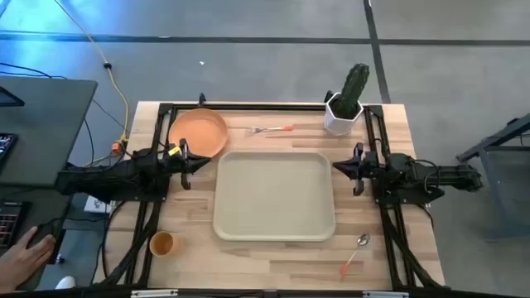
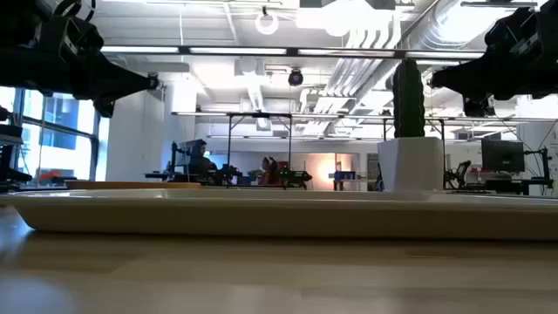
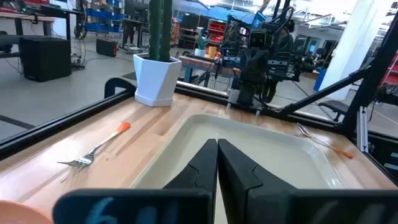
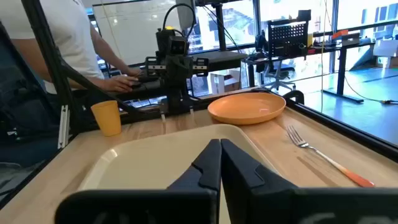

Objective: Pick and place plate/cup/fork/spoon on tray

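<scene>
Four pieces await pickup around the bare tray (image 1: 275, 195): cup (image 1: 161, 243) and spoon (image 1: 355, 252) at the counter's near corners, plate (image 1: 199, 132) and fork (image 1: 272, 130) along its far edge, while left claw (image 1: 197, 161) and right claw (image 1: 341, 168), pinched shut, hover beside the tray, so opening comes first.

Overhead camera looks straight down; the low one sits at tabletop level. Both wrist cameras face each other across the tray (image 3: 261, 155) (shared ground).
</scene>
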